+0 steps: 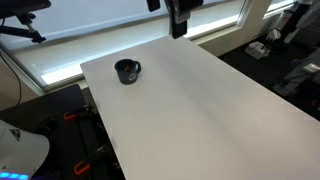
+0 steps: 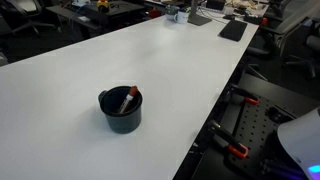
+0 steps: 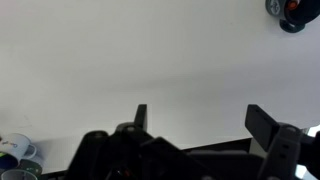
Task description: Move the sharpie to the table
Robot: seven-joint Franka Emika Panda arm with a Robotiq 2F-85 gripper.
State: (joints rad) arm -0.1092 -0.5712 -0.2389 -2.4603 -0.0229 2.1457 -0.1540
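Observation:
The sharpie, a short dark marker with a reddish tint, stands tilted inside a dark round mug near one corner of the white table. The mug also shows in an exterior view and at the top right of the wrist view. My gripper is open and empty, high above the table's far end and well away from the mug. In an exterior view the gripper hangs at the top edge.
Papers, a dark pad and small items lie at the table's far end. A white cup and a dark cup stand at the lower left of the wrist view. Chairs and equipment surround the table; black frame parts with orange clamps sit beside it.

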